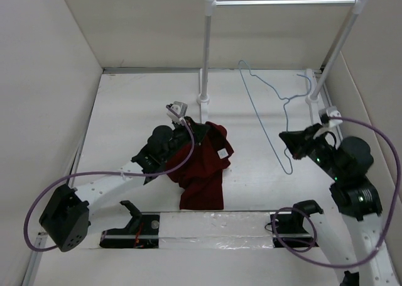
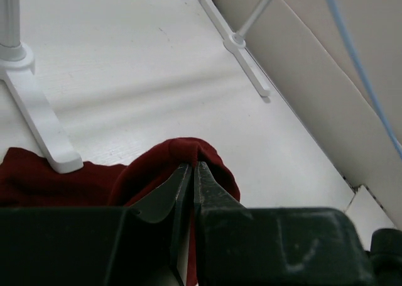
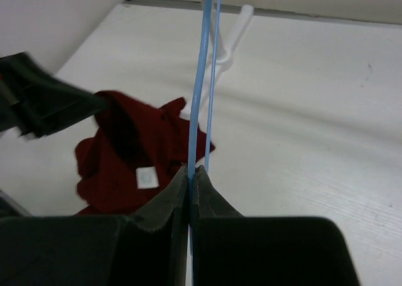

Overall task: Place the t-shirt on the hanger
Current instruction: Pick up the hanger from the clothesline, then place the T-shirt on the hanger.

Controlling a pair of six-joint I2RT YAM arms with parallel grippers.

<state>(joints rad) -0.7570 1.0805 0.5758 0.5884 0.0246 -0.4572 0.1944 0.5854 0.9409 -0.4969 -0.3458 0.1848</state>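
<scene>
Overhead, table (image 1: 135, 104): white, with pale walls round it.
Overhead, rack (image 1: 282, 2): tall and white with a shiny rail on top, at the far side of the table.
Overhead, t-shirt (image 1: 204, 170): dark red, in a crumpled heap near the middle of the table, just in front of the rack's left foot. A small white tag shows on it.
Overhead, left gripper (image 1: 200, 132): its arm comes across from the left, and its tip sits on the top edge of the t-shirt.
Overhead, hanger (image 1: 283, 117): thin blue wire, to the right of the t-shirt and apart from it.
Overhead, right gripper (image 1: 284, 137): points left and has hold of the hanger wire.
Left wrist, left gripper (image 2: 191, 168): the two fingers are pressed tight together. A fold of the red t-shirt is pinched at the tips and humps up over them.
Left wrist, t-shirt (image 2: 50, 176): the rest lies on the table at the left, touching the end of the rack's foot.
Left wrist, hanger (image 2: 355, 56): one blue wire crosses the top right corner.
Right wrist, right gripper (image 3: 190, 173): the fingers are squeezed tight on the blue wire.
Right wrist, hanger (image 3: 200, 78): the wire runs straight up from the fingertips, with a second blue wire just beside it.
Right wrist, t-shirt (image 3: 119, 166): on the table at the left, tag facing up, with one part held up by the dark left gripper.
</scene>
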